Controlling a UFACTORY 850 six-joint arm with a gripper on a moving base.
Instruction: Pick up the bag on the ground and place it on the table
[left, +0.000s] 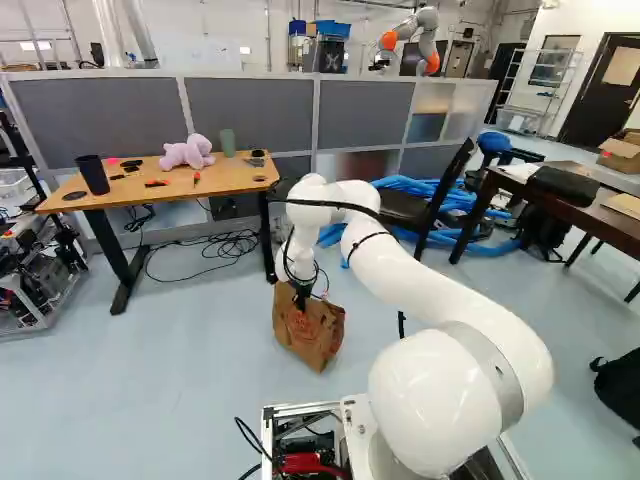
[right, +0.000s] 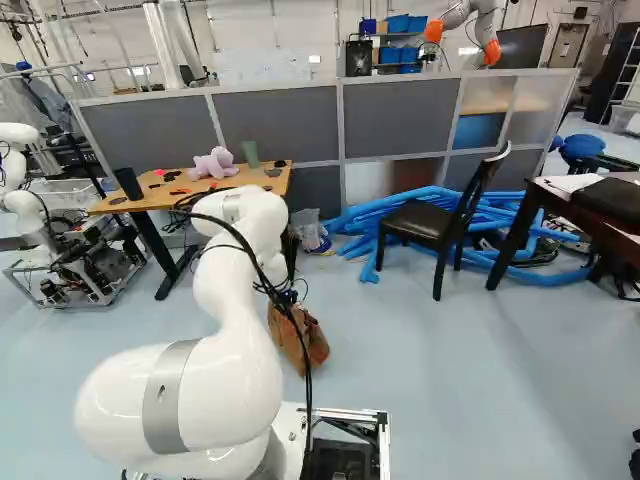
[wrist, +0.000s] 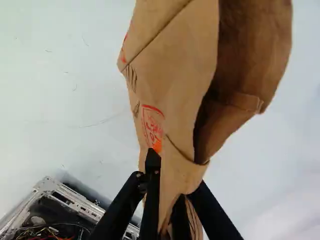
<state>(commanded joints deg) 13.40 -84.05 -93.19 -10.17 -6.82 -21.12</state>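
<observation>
Pale floor (left: 180, 380) lies below the jaws, which pinch the paper bag (wrist: 172, 70) between them by one edge, likely so it can ride up to the tabletop (left: 226, 181) ahead and left of them.

This is a robotics lab. Beyond the gripper (left: 301, 301) stand grey partitions (left: 250, 112), a desk (left: 228, 179) and another robot (left: 427, 20).

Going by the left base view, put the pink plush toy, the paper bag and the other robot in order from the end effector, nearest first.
1. Paper bag: right at the end effector.
2. Pink plush toy: ahead, on the desk.
3. Another robot: farthest, beyond the partition.
</observation>
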